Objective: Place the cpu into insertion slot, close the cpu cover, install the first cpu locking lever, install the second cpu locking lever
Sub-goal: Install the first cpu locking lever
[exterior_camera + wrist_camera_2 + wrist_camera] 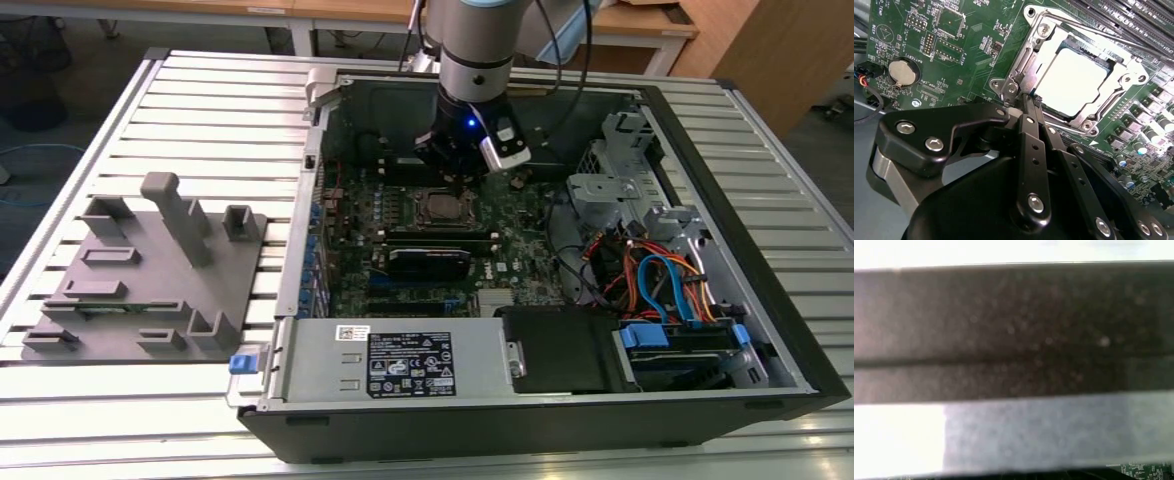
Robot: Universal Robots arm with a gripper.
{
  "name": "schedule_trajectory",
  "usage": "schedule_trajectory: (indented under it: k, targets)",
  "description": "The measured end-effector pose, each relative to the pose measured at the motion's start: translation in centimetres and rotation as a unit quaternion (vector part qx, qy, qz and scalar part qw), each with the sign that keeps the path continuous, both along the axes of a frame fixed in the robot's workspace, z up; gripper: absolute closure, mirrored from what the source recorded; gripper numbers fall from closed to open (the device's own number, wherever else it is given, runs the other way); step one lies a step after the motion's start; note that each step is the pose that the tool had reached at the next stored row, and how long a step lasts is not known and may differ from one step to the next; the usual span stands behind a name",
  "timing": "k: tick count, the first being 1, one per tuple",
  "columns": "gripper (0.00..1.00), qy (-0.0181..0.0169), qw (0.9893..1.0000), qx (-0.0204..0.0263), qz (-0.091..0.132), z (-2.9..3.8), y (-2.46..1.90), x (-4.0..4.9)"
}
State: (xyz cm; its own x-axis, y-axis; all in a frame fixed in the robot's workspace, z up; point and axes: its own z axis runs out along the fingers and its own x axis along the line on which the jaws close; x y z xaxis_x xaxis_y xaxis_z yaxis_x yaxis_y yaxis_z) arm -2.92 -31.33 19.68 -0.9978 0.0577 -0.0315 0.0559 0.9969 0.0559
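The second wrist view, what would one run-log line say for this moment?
cpu: seated in insertion slot | cpu cover: down over it | tool: shut, tip at cover's corner

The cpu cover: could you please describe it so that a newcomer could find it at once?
Start at the open computer case on the slatted table, then the green circuit board inside. The cpu cover is the thin silver frame lying over the pale cpu, by the end effector; unlike the round coin battery, it is square and windowed.

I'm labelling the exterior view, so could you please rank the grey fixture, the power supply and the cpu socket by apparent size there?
1. Power supply and grey fixture: these look alike in extent, so I won't rank them.
2. Cpu socket, clearly the smallest.
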Motion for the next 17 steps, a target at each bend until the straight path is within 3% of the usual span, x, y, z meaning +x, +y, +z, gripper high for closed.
schedule_trajectory:
  k: [5, 13, 17]
  targets:
    - [0.89, -0.0004, 1.0000, 0.0008, 0.000, 0.07, 0.02, 0.01]
    - [0.89, -0.0004, 1.0000, 0.0025, 0.000, 1.02, 0.01, -0.14]
    - [0.89, -0.0038, 1.0000, 0.0033, 0.000, 1.37, 0.01, -0.53]
